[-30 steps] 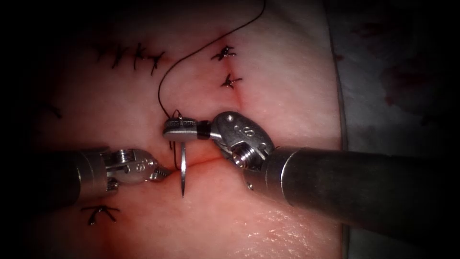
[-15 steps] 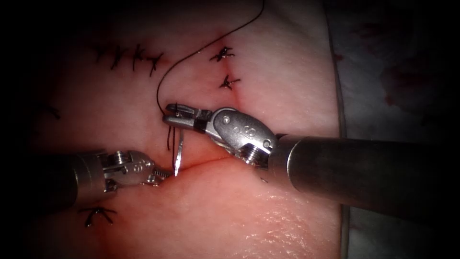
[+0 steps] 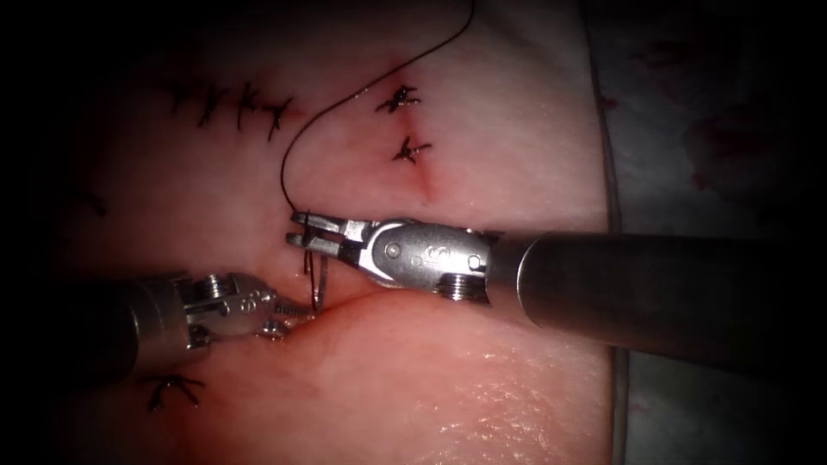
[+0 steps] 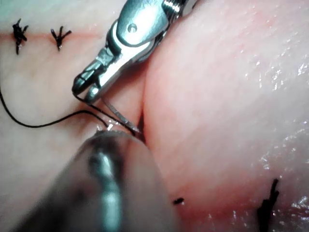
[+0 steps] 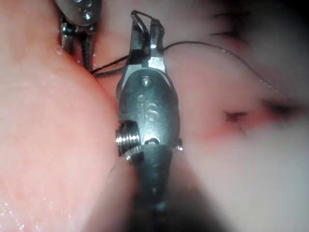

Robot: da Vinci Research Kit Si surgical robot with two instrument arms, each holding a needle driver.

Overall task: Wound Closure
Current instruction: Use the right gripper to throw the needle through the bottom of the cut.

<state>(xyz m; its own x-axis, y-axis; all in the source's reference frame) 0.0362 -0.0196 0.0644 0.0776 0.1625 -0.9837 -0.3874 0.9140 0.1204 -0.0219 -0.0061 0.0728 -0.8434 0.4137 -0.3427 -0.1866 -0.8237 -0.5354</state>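
On stitched tissue [image 3: 482, 172], right pincer [image 3: 303, 231] clenches needle [image 3: 320, 280]; left pincer [image 3: 289, 317] grips the cut's [image 3: 362, 294] edge.

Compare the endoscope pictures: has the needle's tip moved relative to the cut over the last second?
Yes. The needle, held by the right tool, had its tip below the cut; the tip has risen to the cut line.

Two tools: the right hand [image 3: 303, 231] at centre and the left hand [image 3: 289, 317] at lower left. One curved needle [image 3: 320, 282]. One long thread [image 3: 362, 84] running to the upper edge. One tissue [image 3: 482, 379] with one open cut [image 3: 362, 297]. About seven finished stitches: four at upper left [image 3: 233, 103], two at upper centre [image 3: 405, 120], one at lower left [image 3: 172, 389].
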